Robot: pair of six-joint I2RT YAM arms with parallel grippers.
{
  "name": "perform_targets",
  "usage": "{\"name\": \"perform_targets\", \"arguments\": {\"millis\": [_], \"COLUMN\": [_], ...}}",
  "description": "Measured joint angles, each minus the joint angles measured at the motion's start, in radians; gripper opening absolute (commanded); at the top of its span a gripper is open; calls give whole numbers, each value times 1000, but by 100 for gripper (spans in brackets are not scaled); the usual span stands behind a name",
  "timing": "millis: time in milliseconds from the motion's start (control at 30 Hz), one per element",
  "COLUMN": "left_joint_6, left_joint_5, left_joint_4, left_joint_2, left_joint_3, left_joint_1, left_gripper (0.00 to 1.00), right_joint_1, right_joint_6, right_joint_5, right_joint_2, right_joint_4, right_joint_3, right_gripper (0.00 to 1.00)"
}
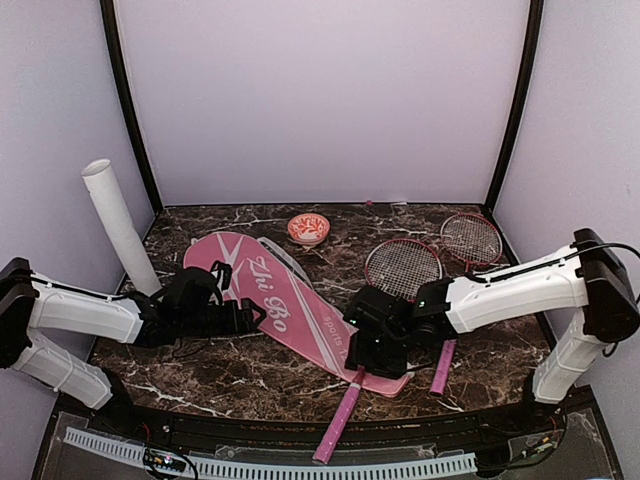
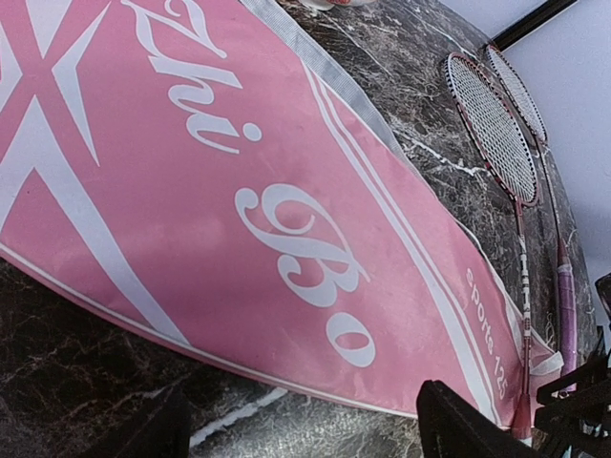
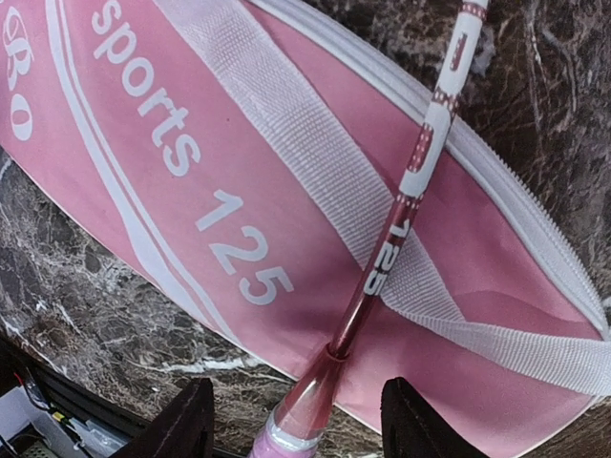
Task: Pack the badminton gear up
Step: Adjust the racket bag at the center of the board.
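Across the dark marble table (image 1: 200,385), the cover (image 1: 290,300) lies flat on a diagonal, wide end far-left and narrow end near-right. Its zip edge is turned toward the rackets, which I judge a handy lay for sliding frames in.

One racket (image 3: 410,181) rests its thin, glossy shaft over the narrow end, crossing the woven white strap (image 3: 286,114). Its pink handle reaches past the near edge. The other racket (image 1: 468,240) lies just beside it on bare stone.

The right claw (image 3: 301,425) hangs wide open, a finger either side of the red cone where shaft meets handle, not visibly touching it. That looks like lining up a grasp at the thickest section.

The left claw (image 2: 296,434) is wide too, above the cover's near edge by the lettering, probably to pin or lift the fabric. The cover looks like smooth cloth with printed white script, soft and likely to slide on polished stone.

The tube (image 1: 118,225), matte, white and stiff, leans on the left wall. The bowl (image 1: 307,229) sits at the back. I can make out no shuttlecocks.
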Motion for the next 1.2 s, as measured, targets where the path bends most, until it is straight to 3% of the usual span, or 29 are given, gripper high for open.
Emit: {"name": "perform_targets", "arguments": {"millis": [500,933,1200], "left_joint_6": [-12,-22,-27], "left_joint_5": [9,15,14], "left_joint_4": [0,8,8], "left_joint_2": [31,35,40], "left_joint_3": [-4,-4,-4], "left_joint_1": [0,0,0], "left_gripper": [83,83,83], "right_joint_1": [82,92,92], "right_joint_6": [163,259,306], "right_joint_5": [29,97,158], "right_joint_2": [117,120,-5], "right_joint_4": [-25,-87,-151], "right_joint_3": [74,81,23], "right_gripper": [49,23,8]}}
